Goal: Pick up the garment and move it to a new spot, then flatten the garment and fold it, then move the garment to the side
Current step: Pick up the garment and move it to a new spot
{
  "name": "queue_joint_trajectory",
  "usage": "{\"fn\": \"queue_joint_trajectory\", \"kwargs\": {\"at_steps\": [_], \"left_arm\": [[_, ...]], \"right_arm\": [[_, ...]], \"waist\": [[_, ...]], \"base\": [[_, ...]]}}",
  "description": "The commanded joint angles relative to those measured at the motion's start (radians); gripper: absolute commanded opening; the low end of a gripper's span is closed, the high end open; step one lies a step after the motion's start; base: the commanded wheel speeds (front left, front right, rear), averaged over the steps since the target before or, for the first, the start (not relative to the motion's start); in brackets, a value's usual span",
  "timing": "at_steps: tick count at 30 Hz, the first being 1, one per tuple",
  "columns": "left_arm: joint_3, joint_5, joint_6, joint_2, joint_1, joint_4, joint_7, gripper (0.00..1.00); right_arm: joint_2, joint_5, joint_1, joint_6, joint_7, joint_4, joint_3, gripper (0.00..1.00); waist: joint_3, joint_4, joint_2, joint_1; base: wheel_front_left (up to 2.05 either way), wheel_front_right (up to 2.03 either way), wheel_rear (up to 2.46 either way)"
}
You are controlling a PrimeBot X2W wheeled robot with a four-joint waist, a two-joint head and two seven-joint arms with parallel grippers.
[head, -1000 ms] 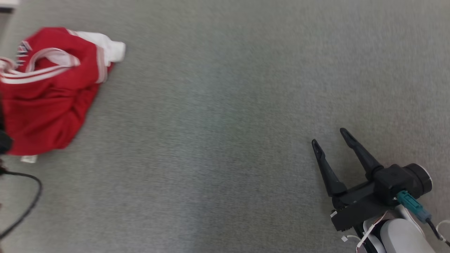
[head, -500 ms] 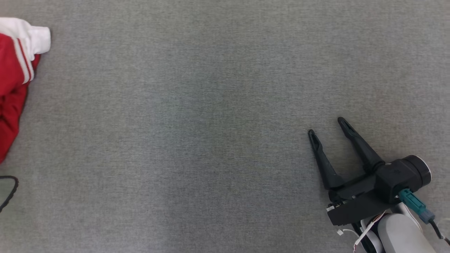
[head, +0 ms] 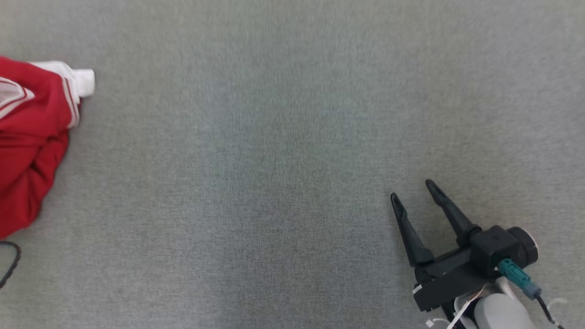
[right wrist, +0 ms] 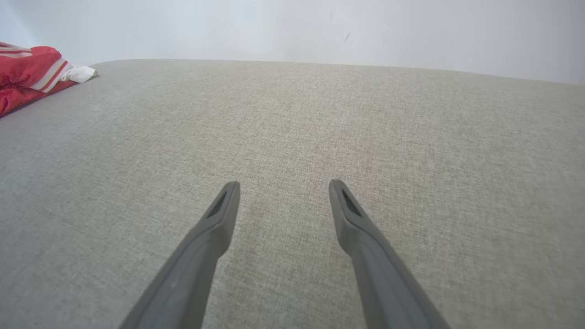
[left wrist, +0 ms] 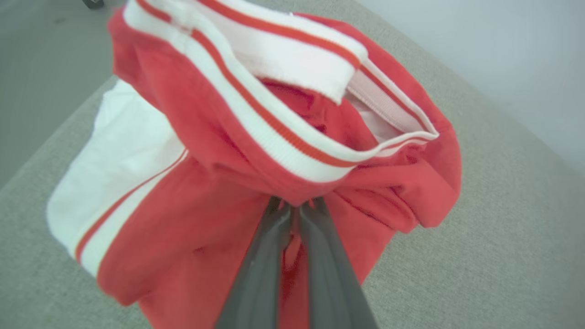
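- The red-and-white garment point(head: 32, 146) sits bunched on the table point(head: 274, 137), far left of the right tool point(head: 413, 191).
- The left tool point(left wrist: 297, 208) pinches a red fold under the striped band point(left wrist: 292, 64); the right tool gapes, empty.
- Soft, floppy cloth will likely sag; the band looks a firmer hold.

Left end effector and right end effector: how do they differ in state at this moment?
The left end effector is shut, while the right end effector is open. The left one pinches the red and white garment; the right one holds nothing above the grey surface. Both have two long dark fingers.
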Motion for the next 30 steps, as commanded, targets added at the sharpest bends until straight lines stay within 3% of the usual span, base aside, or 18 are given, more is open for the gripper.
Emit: {"fn": "queue_joint_trajectory", "kwargs": {"at_steps": [1,10,18,30], "left_arm": [[0.002,-0.005,-0.007,0.017,0.013,-0.017,0.002,0.0],[-0.045,-0.006,-0.037,0.033,-0.004,-0.177,0.047,0.0],[-0.154,-0.026,-0.038,-0.072,-0.023,-0.321,0.083,0.0],[-0.302,-0.029,-0.053,-0.252,0.015,-0.435,0.008,0.0]], "right_arm": [[0.008,0.008,0.015,-0.003,-0.01,0.008,0.002,1.0],[0.05,0.039,0.054,-0.003,-0.051,0.086,0.007,1.0],[0.071,0.06,0.102,-0.003,-0.066,0.137,0.018,1.0],[0.07,0.07,0.124,-0.003,-0.069,0.133,0.003,1.0]], "waist": [[-0.094,-0.01,0.0,0.0],[-0.279,-0.079,0.0,0.0],[-0.421,-0.166,0.0,0.0],[-0.447,-0.327,0.0,0.0]], "base": [[0.0,0.0,0.0],[0.0,0.0,0.0],[0.0,0.0,0.0],[0.0,0.0,0.0]]}}
